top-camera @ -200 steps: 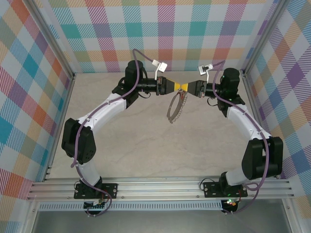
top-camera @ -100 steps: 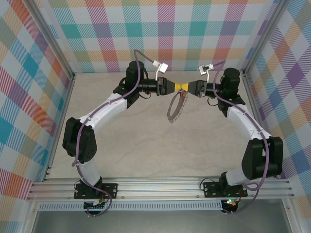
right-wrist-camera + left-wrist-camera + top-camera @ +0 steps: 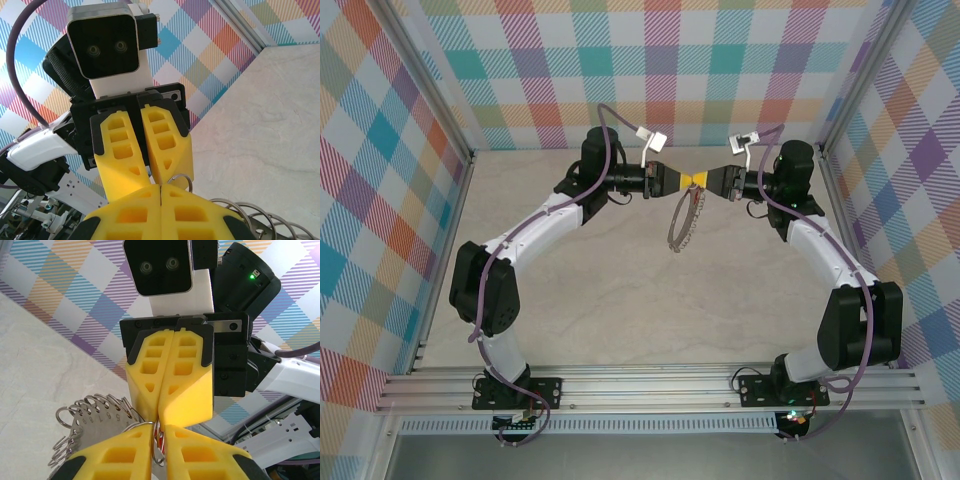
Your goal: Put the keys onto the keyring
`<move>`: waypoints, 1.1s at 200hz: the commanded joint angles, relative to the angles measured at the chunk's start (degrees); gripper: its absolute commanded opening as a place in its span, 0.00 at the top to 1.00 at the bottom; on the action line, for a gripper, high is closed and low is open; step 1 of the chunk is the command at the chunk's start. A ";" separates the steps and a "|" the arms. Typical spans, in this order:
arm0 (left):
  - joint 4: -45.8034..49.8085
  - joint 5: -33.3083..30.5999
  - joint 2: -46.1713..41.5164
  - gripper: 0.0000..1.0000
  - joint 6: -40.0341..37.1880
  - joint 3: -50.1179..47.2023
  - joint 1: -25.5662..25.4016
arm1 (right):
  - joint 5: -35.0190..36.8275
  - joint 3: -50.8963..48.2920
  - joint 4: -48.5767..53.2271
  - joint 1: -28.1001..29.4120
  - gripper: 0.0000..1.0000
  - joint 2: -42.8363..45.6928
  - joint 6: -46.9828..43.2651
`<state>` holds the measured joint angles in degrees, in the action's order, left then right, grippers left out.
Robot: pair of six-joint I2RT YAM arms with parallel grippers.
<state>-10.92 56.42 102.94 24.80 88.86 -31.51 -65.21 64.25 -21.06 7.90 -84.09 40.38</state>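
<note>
right claw (image 3: 706, 181) is closed tight, with the keyring (image 3: 684, 222) pinched at its top. left claw (image 3: 681, 180) faces it tip to tip at upper centre of the top view. its jaws are narrowed to a slit with ring wire inside; whether it grips, i cannot tell. the keyring hangs below that meeting point over the tabletop (image 3: 600, 300), long axis running down and slightly left, equally near both claws. the key (image 3: 159, 439) may be the reddish bit in the slit, too small to tell.

The left tool (image 3: 159, 429) has narrowed its jaws, and the left arm (image 3: 545, 218) has edged slightly rightward.
</note>
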 commanded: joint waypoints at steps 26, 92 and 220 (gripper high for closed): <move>-3.21 1.15 0.49 0.90 0.05 -0.27 -1.92 | 0.08 -0.84 -3.55 -0.08 1.00 0.41 0.75; -6.79 -5.05 -0.95 1.00 3.25 -2.33 -2.42 | 3.80 -2.03 -2.19 -1.79 0.84 2.87 1.71; -13.76 -5.01 -5.69 1.00 7.39 -4.87 -2.57 | 14.39 -15.20 -10.22 -6.03 0.45 16.26 8.77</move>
<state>-19.97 50.02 101.19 31.53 84.03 -33.63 -50.76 49.78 -25.02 1.85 -67.99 46.70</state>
